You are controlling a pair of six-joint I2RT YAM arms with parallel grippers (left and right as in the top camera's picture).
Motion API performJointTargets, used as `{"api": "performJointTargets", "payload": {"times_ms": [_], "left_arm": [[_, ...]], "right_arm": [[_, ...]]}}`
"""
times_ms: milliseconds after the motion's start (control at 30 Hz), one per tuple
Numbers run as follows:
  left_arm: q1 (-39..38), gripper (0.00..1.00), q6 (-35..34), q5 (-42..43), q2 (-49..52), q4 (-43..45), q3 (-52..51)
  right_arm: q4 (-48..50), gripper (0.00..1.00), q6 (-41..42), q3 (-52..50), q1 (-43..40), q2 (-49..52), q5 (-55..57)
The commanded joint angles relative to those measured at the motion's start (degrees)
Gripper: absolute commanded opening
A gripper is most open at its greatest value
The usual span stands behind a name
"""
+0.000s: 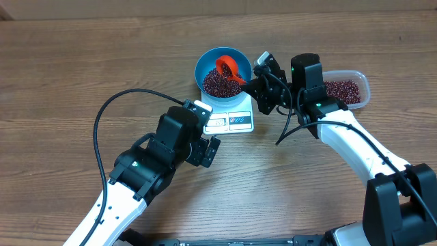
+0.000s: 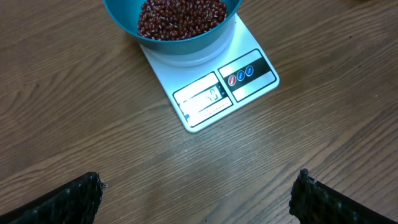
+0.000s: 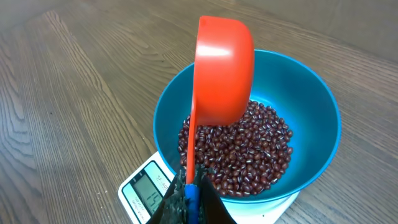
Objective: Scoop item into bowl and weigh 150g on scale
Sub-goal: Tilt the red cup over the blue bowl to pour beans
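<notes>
A round deep blue bowl [image 3: 311,112] is seen standing on a small flat white rectangular kitchen scale [image 2: 211,93], which rests on the brown wood-grain counter [image 1: 82,68]. A loose heap of small dark red-maroon beans [image 3: 249,149] is held in the bowl, covering its bottom. An orange-red plastic scoop [image 3: 224,68] is held above the heap, inside the bowl's rim, tipped on edge so that the outside of its cup is turned to the right wrist camera. Its handle is pinched by the right end effector [image 3: 189,202], whose fingers are pressed together on it. The left end effector [image 2: 199,202] is held just beside the scale's display edge with its fingers spread wide, nothing between them. The display digits cannot be read. More beans are seen in a clear rounded-rectangular plastic tub [image 1: 362,82], set to the right of the scale, behind the right arm.
</notes>
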Motion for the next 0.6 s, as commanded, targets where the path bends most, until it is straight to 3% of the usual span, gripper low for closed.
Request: {"api": "performJointTargets", "payload": {"times_ms": [0, 567], "left_arm": [[0.2, 1.0, 1.0, 0.7, 0.2, 0.2, 0.0], [0.2, 1.0, 1.0, 0.7, 0.2, 0.2, 0.0]], "right_arm": [[0.2, 0.04, -0.3, 0.0, 0.0, 0.1, 0.5], [-0.7, 0.04, -0.2, 0.0, 0.0, 0.1, 0.5]]}}
